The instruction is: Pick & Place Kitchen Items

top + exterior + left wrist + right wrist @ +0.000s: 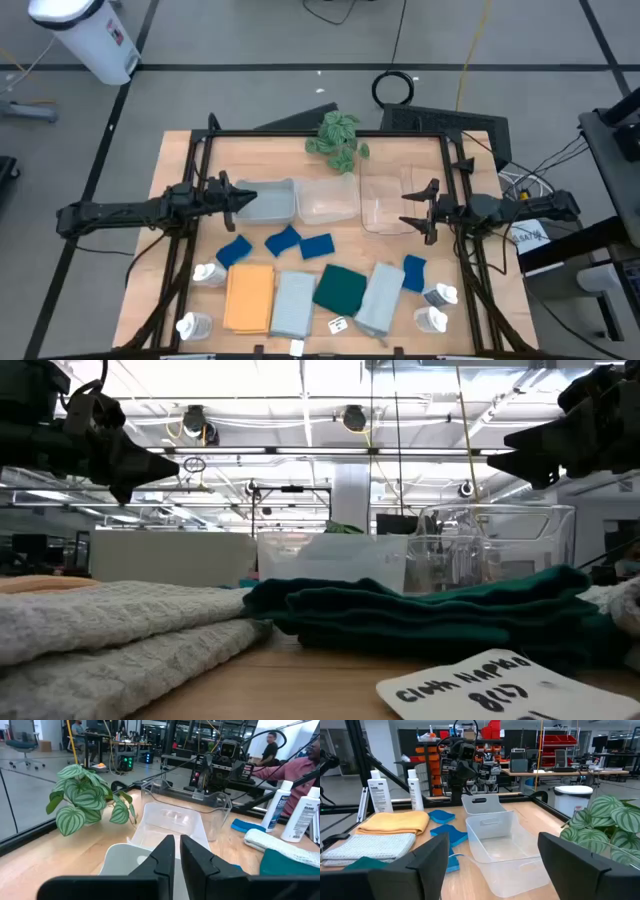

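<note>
Nothing is held yet: the left end effector (pixel 250 197), fingers pressed together and empty, hovers at the left edge of the grey bin, while the right end effector (pixel 408 222), fingers spread wide and empty, hangs at the right bin (pixel 385 203). The blue sponges (pixel 284 240), white squeeze bottles (pixel 207 274) and folded cloths (pixel 249 297) lie toward six o'clock on the worktop (pixel 180 170). The items sit tight together, so a descent could snag a neighbouring cloth or topple a bottle, and the left fingers must part first or merely shove a sponge.
</note>
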